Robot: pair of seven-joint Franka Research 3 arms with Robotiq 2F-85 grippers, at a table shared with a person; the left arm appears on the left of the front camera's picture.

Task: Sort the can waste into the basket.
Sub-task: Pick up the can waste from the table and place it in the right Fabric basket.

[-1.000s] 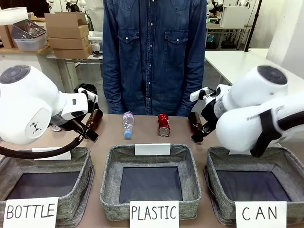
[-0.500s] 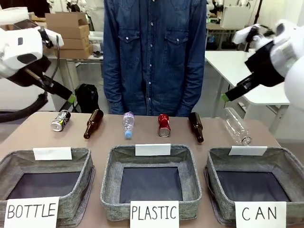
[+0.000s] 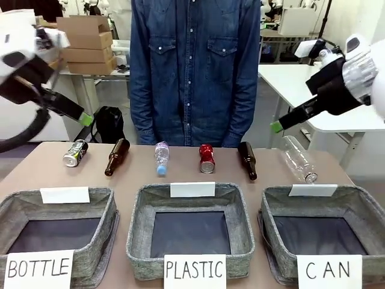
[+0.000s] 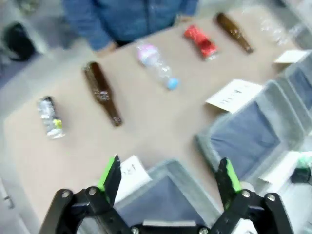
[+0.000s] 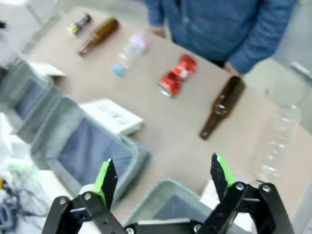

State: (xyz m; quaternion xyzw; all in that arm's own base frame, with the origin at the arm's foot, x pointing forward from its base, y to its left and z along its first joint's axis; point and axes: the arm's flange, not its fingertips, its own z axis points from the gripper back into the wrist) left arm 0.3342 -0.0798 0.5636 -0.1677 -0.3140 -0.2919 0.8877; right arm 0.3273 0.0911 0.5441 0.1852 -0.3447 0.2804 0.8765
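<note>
Our left claw (image 3: 85,118) hangs raised above the brown table (image 3: 36,174). In the left wrist view its green-padded fingers (image 4: 110,174) stand spread wide with nothing between them. The black metal drink can with silver and yellow-green marks (image 3: 75,153) lies on its side on the table, just below this claw's tip and apart from it. In the left wrist view the same can (image 4: 49,118) sits well beyond one finger, untouched.

Our right claw (image 3: 276,126) also hangs above the table, and the right wrist view shows its jaws wide and holding nothing. The red metal drink can with silver ends (image 3: 207,158) lies on its side, lower than this claw and well apart from it, toward the left claw's side. A brown glass bottle (image 3: 248,160) lies between that can and the right claw. A clear plastic bottle (image 3: 299,159) lies on the table near the claw's tip and below it.

The grey felt rectangular basket signed CAN (image 3: 268,224) stands below the right claw, on the robot's side of it. Both cans lie outside it, past its far rim. The red one is the nearer, and the black one lies at the far end of the row, under the left claw.

A person in a blue denim shirt (image 3: 195,66) stands across the table, between our two claws.
</note>
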